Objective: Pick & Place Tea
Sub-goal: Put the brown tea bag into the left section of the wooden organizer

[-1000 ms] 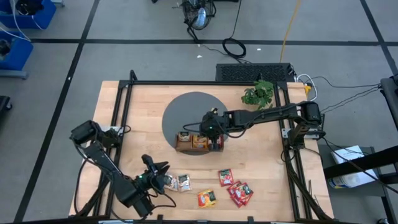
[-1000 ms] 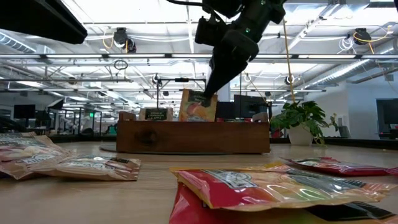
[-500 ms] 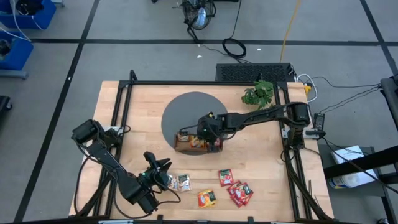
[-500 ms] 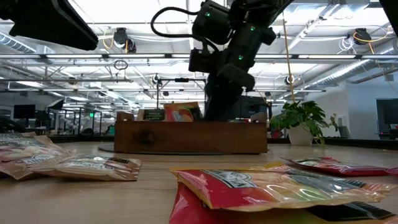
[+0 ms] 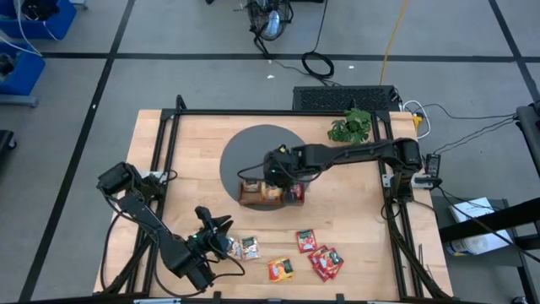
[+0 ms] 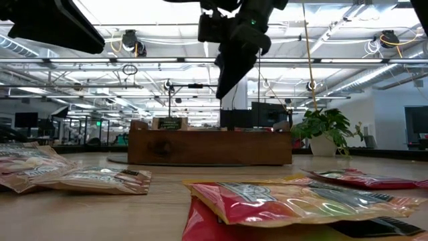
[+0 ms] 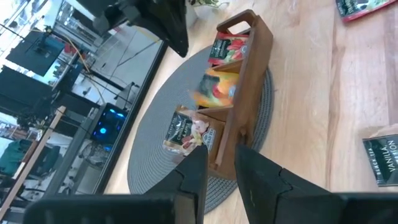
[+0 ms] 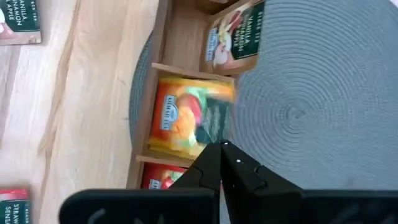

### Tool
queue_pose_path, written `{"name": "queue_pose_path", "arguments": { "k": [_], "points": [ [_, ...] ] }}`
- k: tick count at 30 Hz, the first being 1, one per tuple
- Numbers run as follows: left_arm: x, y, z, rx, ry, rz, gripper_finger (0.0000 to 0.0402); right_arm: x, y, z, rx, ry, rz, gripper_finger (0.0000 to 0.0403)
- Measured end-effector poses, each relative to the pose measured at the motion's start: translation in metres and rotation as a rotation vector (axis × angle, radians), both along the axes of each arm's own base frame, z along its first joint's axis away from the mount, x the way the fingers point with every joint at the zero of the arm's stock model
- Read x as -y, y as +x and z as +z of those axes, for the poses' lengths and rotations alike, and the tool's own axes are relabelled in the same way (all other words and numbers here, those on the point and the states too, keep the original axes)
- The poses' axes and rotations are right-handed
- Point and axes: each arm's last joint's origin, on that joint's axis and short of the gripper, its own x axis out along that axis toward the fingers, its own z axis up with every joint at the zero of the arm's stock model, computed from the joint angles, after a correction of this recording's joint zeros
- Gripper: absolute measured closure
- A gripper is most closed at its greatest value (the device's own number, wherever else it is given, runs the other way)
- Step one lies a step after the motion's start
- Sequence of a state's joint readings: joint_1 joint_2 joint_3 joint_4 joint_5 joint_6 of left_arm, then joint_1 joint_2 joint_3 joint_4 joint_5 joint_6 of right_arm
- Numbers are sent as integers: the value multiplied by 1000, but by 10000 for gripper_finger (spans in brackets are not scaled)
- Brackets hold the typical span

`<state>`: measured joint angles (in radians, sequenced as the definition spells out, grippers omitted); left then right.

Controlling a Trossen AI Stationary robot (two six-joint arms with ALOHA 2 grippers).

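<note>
The right gripper [image 8: 221, 152], fingers pressed together and empty, hangs above the brown wooden three-compartment tray [image 5: 270, 193] on the round grey mat [image 5: 253, 152]. An orange-yellow tea sachet [image 8: 186, 118] lies in the middle compartment. The left gripper [image 5: 221, 232], slightly open, hovers by loose flat sachets [image 5: 246, 247] near the surface's front edge.

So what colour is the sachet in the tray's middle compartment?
Orange-yellow. The sachet in the wooden tray shows best in the right wrist view.
</note>
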<state>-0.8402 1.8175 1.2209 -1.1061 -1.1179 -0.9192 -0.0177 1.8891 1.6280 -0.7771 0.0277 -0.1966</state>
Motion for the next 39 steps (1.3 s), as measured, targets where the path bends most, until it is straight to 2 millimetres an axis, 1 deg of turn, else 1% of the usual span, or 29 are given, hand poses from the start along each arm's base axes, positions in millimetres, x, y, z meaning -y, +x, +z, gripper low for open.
{"name": "queue_pose_path", "arguments": {
  "k": [2,6,8,12,17,19,21,23,26,28,30,32,35,37,39],
  "points": [
    [0,0,0,0,-1,0,314,0,1,4,0,1,0,403],
    [0,0,0,0,-1,0,314,0,2,4,-35,-8,-4,403],
    [0,0,0,0,0,0,314,-2,2,3,-38,-21,-2,403],
    [1,-1,0,-1,-1,-3,314,-12,6,6,13,-20,22,403],
    [4,-4,-1,-10,-19,-12,314,-37,6,16,86,29,33,403],
    [7,-7,-1,-13,-37,-16,314,-53,5,17,86,112,84,403],
    [11,-10,-1,-9,-58,-24,314,-74,4,18,100,207,159,403],
    [15,-15,-2,-8,-62,-42,314,-101,2,12,135,254,252,403],
    [20,-20,-1,1,-72,-59,314,-142,-4,-11,263,256,404,403],
    [22,-23,-1,13,-84,-62,314,-163,-10,-29,362,273,478,403],
    [23,-24,-1,33,-103,-52,314,-176,-17,-41,461,285,530,403],
    [23,-23,-1,54,-125,-34,314,-181,-22,-51,520,280,562,403],
    [20,-19,-1,67,-135,-11,314,-178,-30,-67,543,247,605,403],
    [16,-16,-1,62,-100,-16,314,-169,-33,-77,548,207,626,403],
    [12,-11,0,65,-42,-26,314,-155,-33,-85,550,175,618,403]
  ]
}}
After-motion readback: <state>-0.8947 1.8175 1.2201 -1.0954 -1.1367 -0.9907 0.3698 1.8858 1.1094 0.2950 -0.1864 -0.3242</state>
